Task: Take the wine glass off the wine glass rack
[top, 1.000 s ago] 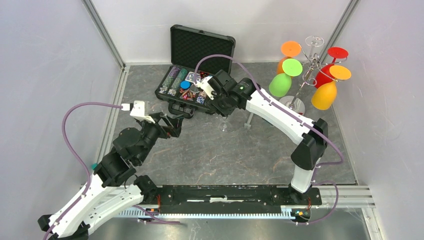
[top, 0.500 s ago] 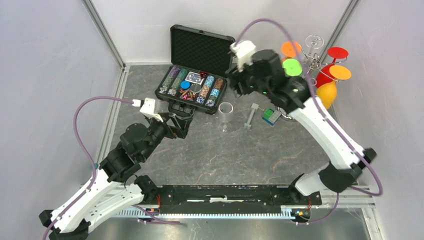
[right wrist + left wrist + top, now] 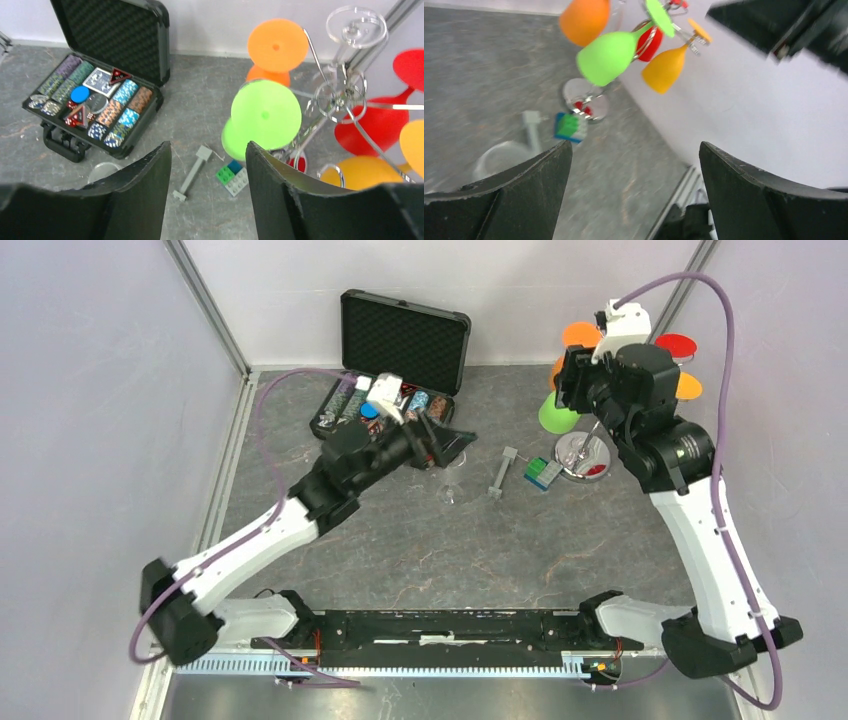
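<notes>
The wine glass rack is a chrome wire stand at the back right, and its scroll arms show in the right wrist view. Green, orange, red and yellow-orange wine glasses hang upside down on it, with a clear one at the back. My right gripper is open and empty, raised near the green glass. My left gripper is open and empty above a clear glass standing on the table. It faces the rack.
An open black case of poker chips lies at the back centre. A grey T-shaped piece and a green, blue and grey brick block lie between the clear glass and the rack base. Walls close in left, right and behind.
My right arm left the clear glass on the table and rose right to the rack. My left arm reached forward from the left to the clear glass.
</notes>
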Controlling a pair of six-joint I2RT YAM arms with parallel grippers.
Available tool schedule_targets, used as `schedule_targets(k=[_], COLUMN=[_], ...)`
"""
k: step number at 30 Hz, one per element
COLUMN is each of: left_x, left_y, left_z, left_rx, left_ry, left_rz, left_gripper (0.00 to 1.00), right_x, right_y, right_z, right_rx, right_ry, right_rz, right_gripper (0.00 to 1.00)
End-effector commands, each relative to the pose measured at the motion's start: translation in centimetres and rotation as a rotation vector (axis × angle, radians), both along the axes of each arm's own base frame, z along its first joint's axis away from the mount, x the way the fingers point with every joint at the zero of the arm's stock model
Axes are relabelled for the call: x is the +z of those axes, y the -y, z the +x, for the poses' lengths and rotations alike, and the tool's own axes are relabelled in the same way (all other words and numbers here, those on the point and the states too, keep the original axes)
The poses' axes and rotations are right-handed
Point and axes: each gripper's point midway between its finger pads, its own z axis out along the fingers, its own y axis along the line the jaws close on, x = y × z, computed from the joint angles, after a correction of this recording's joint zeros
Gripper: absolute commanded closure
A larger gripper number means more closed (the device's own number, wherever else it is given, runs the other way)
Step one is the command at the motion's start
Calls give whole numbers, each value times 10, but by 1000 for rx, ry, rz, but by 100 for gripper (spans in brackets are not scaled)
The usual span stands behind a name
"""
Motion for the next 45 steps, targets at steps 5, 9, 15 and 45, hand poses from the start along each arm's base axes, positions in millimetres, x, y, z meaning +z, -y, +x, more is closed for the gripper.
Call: schedule_targets(k=[5, 9, 15, 45], left_x=[71, 68, 47, 43], left_y=[92, 133, 187, 234], left_z=[49, 76, 110, 130], left_rx=[-117, -125, -47, 18], left_ry=[-109, -165, -238, -269], left_rz=[-324, -364, -364, -405], left_gripper=[10, 17, 29, 77], right_x=[-4, -6, -1, -8], right_y=[53, 67, 93, 107], right_z=[-48, -67, -95, -119], right_rx=[-198, -232, -314, -344], right_ry=[89, 120, 150, 189], right_rz=[22, 20, 10, 31], right_gripper=[45, 47, 48, 53])
